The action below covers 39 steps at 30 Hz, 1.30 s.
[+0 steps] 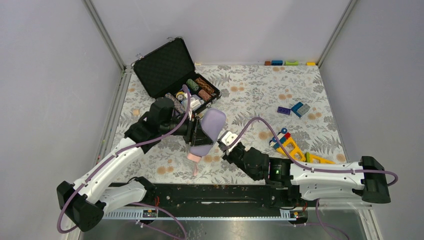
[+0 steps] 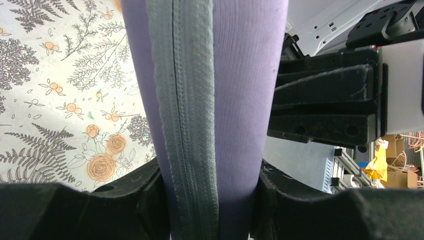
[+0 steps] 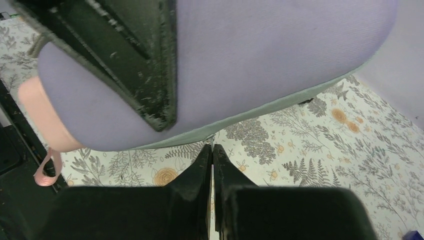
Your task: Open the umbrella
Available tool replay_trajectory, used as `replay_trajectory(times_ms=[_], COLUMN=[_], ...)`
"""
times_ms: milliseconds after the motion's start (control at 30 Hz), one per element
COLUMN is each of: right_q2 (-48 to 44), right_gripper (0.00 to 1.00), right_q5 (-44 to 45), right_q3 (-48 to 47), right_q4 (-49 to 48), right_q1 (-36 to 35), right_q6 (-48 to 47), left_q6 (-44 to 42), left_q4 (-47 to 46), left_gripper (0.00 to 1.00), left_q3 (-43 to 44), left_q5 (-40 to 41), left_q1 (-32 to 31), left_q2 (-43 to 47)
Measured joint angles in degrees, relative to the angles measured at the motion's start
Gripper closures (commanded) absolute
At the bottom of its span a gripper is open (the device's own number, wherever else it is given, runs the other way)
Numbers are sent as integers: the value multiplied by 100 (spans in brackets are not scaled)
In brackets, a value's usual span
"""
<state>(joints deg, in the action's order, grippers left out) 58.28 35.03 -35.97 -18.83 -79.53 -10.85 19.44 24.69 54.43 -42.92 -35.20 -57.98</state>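
The umbrella is inside a lilac-grey zipped sleeve (image 1: pixel 211 126); only its pink handle (image 1: pixel 195 156) and wrist strap (image 1: pixel 194 169) stick out at the near end. The canopy and shaft are hidden. My left gripper (image 1: pixel 200 132) is shut across the sleeve and holds it above the table. In the left wrist view the sleeve (image 2: pixel 245 75) and its grey zip (image 2: pixel 185 100) fill the space between the jaws of that gripper (image 2: pixel 210 185). My right gripper (image 3: pixel 212 150) is shut at the zip edge of the sleeve (image 3: pixel 275 50), with a thin metal zip pull between its tips. The handle (image 3: pixel 42 115) shows at left.
An open black case (image 1: pixel 162 67) with poker chips stands at the back left, just behind the left arm. Loose toy bricks (image 1: pixel 296 109) and a yellow brick build (image 1: pixel 295 149) lie to the right. Small blocks (image 1: pixel 290 63) line the far edge.
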Motion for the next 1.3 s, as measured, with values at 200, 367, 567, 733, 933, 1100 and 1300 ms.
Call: replay_trajectory(times_ms=[200,367,567,733,933,1100,1300], right_q2=[-164,-289,-289,-289,-328,-352,-439], right_gripper=[100,100,100,100,100,100,97], right_q5=[-216,-597,-975,-1139,-1235,-1309,-1432], right_q3=[-55,-129,-369,-581,-632,-787,-789], right_q4=[251,407,678,966,1132,1386,1790], right_q1=[361,841,1300,1541,1705,1740,1759], right_q6=[170,310,317,203,-24,-122,0], left_q6=[-24,-24,-24,-37,-83,-221,-409], left_q4=[122,142,181,181,225,310,448], left_gripper=[100,100,100,100,100,100,100], left_q3=[-11,-20,-22,-22,-22,-22,-20], left_q5=[7,9,15,17,24,24,66], left_q1=[0,-4,-31,-70,-138,-240,-323], left_q2=[-50,-149,-179,-219,-304,-407,-525])
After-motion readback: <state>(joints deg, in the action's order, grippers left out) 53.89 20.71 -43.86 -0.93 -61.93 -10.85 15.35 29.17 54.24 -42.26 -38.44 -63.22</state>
